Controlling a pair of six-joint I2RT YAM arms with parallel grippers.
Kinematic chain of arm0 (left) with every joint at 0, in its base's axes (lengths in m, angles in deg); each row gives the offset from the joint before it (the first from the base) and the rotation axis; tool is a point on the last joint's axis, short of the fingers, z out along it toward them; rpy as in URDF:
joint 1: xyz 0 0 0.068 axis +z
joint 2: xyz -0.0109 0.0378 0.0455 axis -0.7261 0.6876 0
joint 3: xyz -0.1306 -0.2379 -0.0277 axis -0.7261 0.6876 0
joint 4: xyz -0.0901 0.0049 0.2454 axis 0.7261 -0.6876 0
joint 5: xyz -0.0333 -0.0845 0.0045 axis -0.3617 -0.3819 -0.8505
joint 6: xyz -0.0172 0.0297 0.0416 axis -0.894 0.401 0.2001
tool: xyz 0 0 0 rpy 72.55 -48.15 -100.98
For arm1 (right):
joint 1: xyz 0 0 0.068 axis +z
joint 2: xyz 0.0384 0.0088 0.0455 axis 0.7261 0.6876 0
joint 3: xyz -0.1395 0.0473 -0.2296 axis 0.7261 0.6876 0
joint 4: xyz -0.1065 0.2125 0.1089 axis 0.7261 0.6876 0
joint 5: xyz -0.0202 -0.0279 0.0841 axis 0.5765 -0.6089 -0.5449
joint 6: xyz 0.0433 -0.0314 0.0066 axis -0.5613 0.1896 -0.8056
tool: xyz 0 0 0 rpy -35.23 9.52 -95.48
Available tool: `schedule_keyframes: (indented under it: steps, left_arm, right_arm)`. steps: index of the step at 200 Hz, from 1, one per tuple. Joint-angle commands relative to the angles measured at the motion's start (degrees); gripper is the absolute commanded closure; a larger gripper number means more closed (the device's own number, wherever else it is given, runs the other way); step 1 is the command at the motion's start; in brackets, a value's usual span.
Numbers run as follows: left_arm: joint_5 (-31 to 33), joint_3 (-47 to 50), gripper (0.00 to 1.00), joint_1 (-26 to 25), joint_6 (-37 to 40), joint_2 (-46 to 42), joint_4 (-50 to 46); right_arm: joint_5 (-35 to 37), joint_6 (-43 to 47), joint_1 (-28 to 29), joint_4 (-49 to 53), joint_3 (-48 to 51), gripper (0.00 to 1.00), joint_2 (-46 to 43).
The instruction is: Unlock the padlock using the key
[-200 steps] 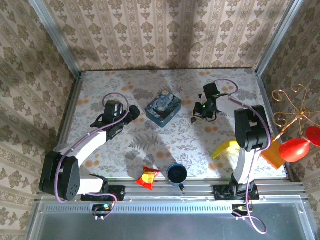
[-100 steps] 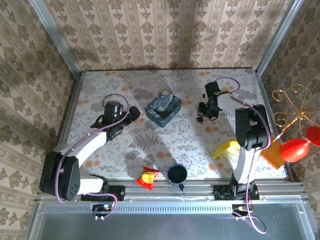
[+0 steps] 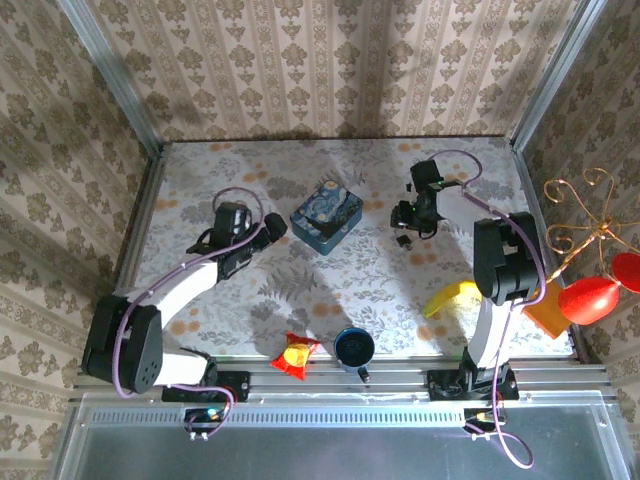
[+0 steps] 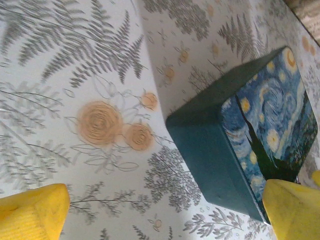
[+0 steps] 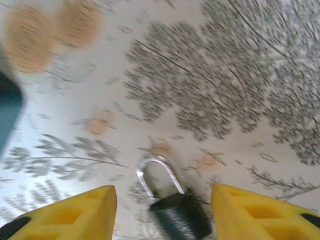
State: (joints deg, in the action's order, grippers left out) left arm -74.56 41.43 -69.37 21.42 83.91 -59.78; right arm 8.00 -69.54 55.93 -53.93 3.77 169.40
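Note:
The padlock [image 5: 176, 212] is a tiny dark body with a silvery shackle [image 5: 157, 172], lying on the floral table. It sits low between the yellow fingers [image 5: 75, 215] of my right gripper [image 5: 162, 200], which is open and not touching it. From above, the padlock [image 3: 403, 240] is a dark speck just below the right gripper [image 3: 406, 224] at the table's right rear. My left gripper [image 4: 165, 212] is open and empty, with its yellow fingertips [image 4: 35, 212] wide apart. It hovers just left of the blue tin, where the top view also shows the left gripper [image 3: 270, 228].
The blue starry-night tin [image 3: 326, 216] stands mid-table, and its dark side wall [image 4: 215, 150] is close to the left fingers. A yellow curved object [image 3: 450, 298] lies at the right. A red-yellow packet [image 3: 295, 355] and a dark blue cup [image 3: 354, 347] sit near the front edge.
My right gripper has swung and shifted slightly right over the padlock. My left gripper has edged right, closer to the blue tin.

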Motion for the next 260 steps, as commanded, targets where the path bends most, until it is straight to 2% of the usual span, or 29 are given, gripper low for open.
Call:
schedule_keyframes:
  steps: [1,56,100,128,172,198,212,237,260]
  left_arm:
    - [-1.6,-3.6,0.00,-2.4,-1.3,3.0,2.5]
    - [-5.6,-7.2,0.00,-5.2,-2.6,9.7,7.2]
    - [-6.3,-8.9,0.06,-5.8,-2.3,12.1,7.0]
    - [-6.2,-8.9,0.10,-5.8,-2.3,13.4,7.2]
    - [-4.9,-11.1,0.16,-5.7,-0.9,17.5,7.0]
    - [-5.1,-13.7,0.29,-5.7,0.3,20.6,7.7]
    - [-5.4,-15.2,0.34,-5.5,1.0,21.9,7.8]
    - [-6.0,-17.3,0.51,-5.4,2.3,24.0,8.4]
    - [-7.3,-18.5,0.53,-5.0,2.4,25.8,9.6]
  right_arm:
    - [-5.4,-2.3,1.5,-6.7,-2.7,0.47,-2.1]
    - [-11.2,-2.4,4.2,-11.0,-14.9,0.43,7.9]
    - [-13.0,-1.4,6.7,-8.8,-24.9,0.41,15.6]
    - [-13.3,-1.2,7.6,-7.4,-27.2,0.43,18.4]
    - [-13.3,-1.3,8.8,-8.5,-22.4,0.56,16.6]
    - [-12.0,-3.1,9.2,-10.7,-16.3,0.64,12.6]
    - [-11.2,-4.2,9.4,-11.9,-12.9,0.66,10.2]
    - [-9.7,-6.5,9.8,-13.4,-7.1,0.68,5.9]
    - [-7.3,-9.4,10.8,-14.7,-1.9,0.68,1.9]
